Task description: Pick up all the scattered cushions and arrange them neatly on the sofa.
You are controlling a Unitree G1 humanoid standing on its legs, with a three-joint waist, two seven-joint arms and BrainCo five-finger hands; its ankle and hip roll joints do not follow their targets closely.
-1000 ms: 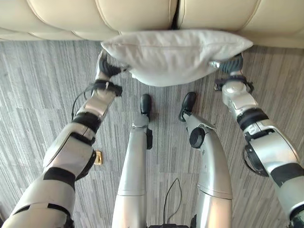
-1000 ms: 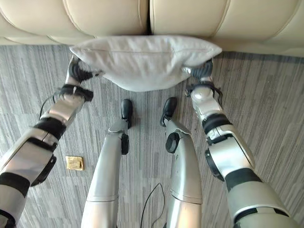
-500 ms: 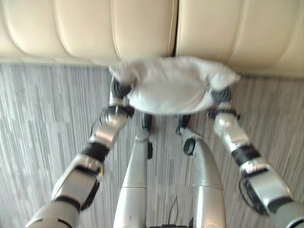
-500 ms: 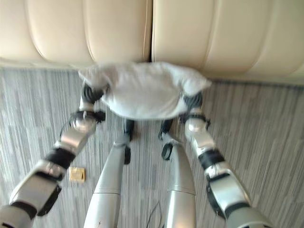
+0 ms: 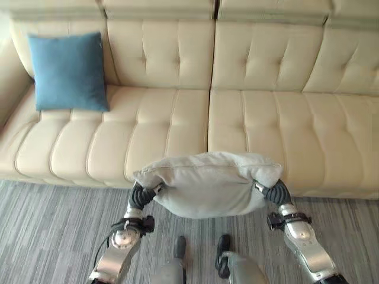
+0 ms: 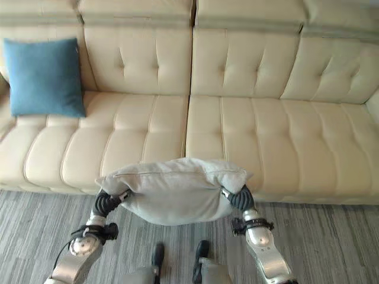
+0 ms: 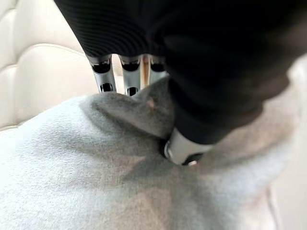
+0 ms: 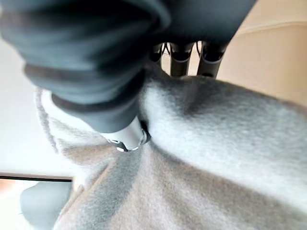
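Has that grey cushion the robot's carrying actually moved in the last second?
Yes. The grey cushion has risen: earlier it was on the floor by the sofa's base, now it overlaps the seat's front edge.

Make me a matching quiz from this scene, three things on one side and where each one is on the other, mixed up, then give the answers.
Things:
1. blue cushion
2. grey cushion
3. left robot hand

Places:
A. held up in front of the sofa, between both robot hands
B. propped against the backrest at the sofa's left end
C. pinching one end of the grey cushion

Pairs: 1-B, 2-A, 3-C
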